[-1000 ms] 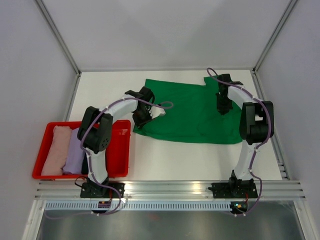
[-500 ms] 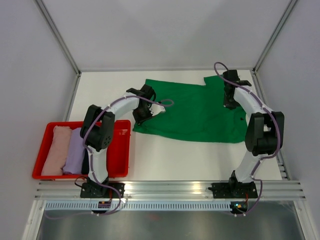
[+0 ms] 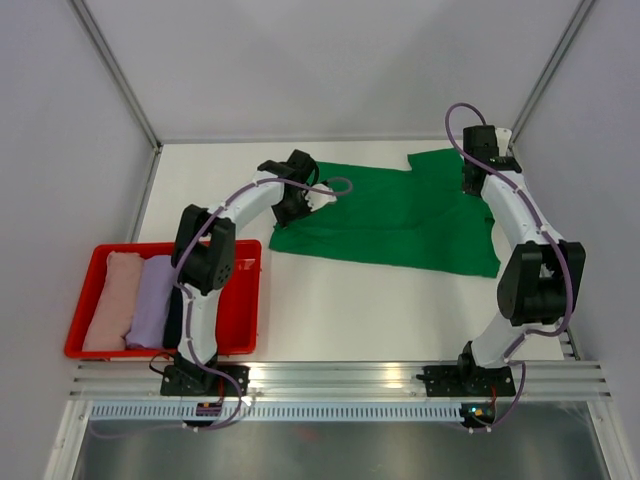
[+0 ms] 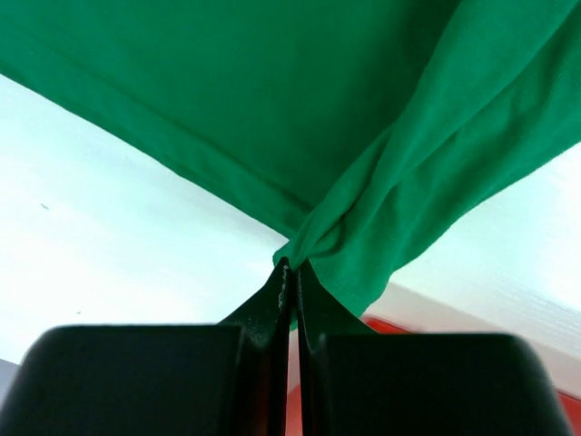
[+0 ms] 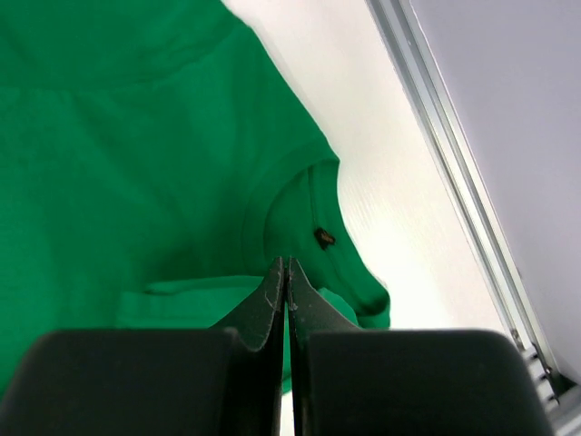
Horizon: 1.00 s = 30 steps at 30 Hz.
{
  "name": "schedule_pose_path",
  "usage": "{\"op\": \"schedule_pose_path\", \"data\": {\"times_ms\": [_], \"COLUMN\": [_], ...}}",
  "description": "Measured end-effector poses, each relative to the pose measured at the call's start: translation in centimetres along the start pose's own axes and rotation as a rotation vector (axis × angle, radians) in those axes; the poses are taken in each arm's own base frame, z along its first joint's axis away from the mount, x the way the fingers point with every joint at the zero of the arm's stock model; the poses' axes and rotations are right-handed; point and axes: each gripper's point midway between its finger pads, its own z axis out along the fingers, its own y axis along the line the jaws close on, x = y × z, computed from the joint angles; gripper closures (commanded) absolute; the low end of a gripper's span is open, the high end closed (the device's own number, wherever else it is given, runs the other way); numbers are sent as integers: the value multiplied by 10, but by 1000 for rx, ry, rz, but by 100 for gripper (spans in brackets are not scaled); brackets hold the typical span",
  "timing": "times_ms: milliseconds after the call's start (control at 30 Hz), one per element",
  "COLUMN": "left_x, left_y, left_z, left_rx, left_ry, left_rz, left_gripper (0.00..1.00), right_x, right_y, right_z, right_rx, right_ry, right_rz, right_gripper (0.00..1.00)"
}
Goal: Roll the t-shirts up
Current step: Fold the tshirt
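Observation:
A bright green t-shirt [image 3: 390,215] lies spread flat across the back middle of the white table. My left gripper [image 3: 293,208] is shut on its left edge, and the cloth bunches into a twisted fold at the fingertips [image 4: 290,265]. My right gripper [image 3: 476,185] is shut on the green t-shirt [image 5: 136,163] near its back right corner, beside the collar [image 5: 309,218]. Rolled pale pink [image 3: 108,300], lavender [image 3: 150,300] and black [image 3: 174,322] t-shirts lie side by side in a red tray [image 3: 245,300].
The red tray stands at the near left, beside the left arm's base. An aluminium rail [image 5: 454,173] and the enclosure wall run close along the right of the right gripper. Bare white table [image 3: 380,310] lies in front of the green shirt.
Both grippers moved toward the back of the table, the right one also to the right after closing. The green shirt went with them and now lies stretched wider and flatter.

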Motion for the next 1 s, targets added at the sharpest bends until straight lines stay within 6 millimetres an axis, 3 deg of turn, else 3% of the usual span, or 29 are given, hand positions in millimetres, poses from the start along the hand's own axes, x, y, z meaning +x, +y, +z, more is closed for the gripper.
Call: {"op": "schedule_pose_path", "data": {"times_ms": [267, 433, 1000], "left_x": [-5, -12, -21], "left_y": [12, 22, 32], "left_z": [18, 26, 18], "left_rx": [-18, -44, -77], "left_ry": [34, 41, 14], "left_rz": [-8, -25, -69], "left_gripper": [98, 98, 98], "right_x": [-11, -9, -17], "right_y": [11, 2, -3], "right_z": [22, 37, 52], "right_rx": [0, 26, 43], "right_ry": [-17, 0, 2], "right_rz": [12, 23, 39], "right_gripper": [100, 100, 100]}}
